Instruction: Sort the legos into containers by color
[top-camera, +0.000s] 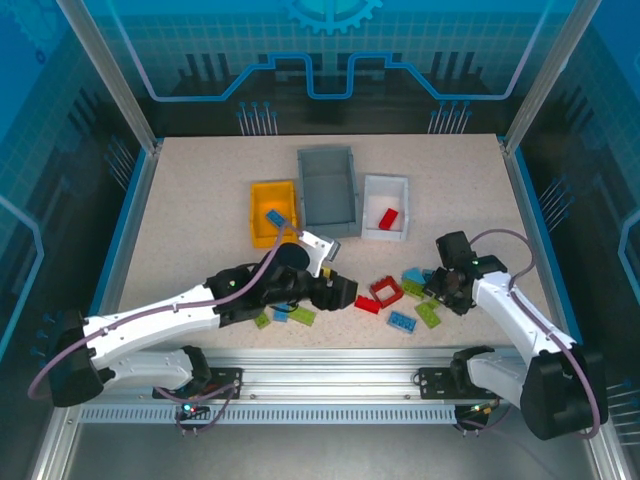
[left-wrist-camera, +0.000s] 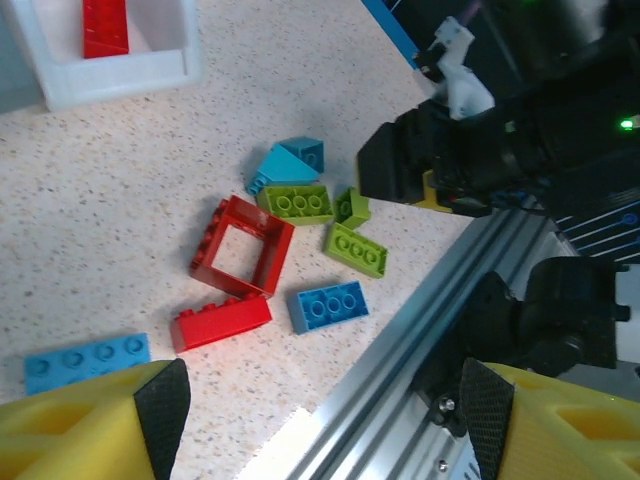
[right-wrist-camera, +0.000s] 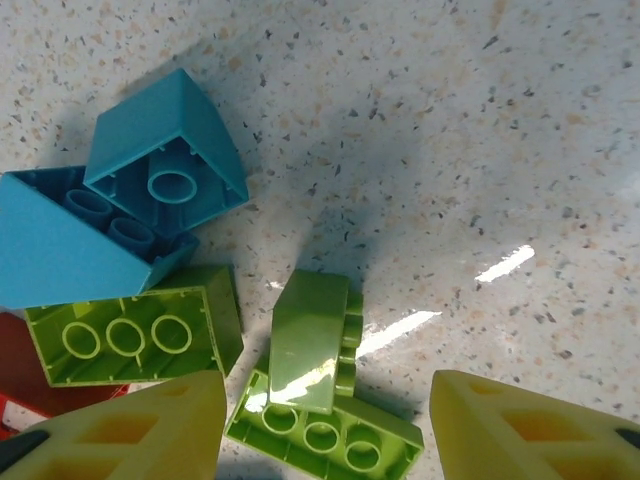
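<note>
A loose pile of legos lies at the table's front: a red frame, a red brick, a blue brick, green and teal ones. My left gripper hovers left of the pile, open and empty, with the blue brick and red brick just ahead of it. My right gripper is low over the pile's right side, open, its fingers either side of a green sloped brick lying on a green brick.
At the back stand the yellow bin holding a blue brick, the grey bin, and the white bin holding a red brick. Green and blue bricks lie under my left arm. A metal rail runs along the front edge.
</note>
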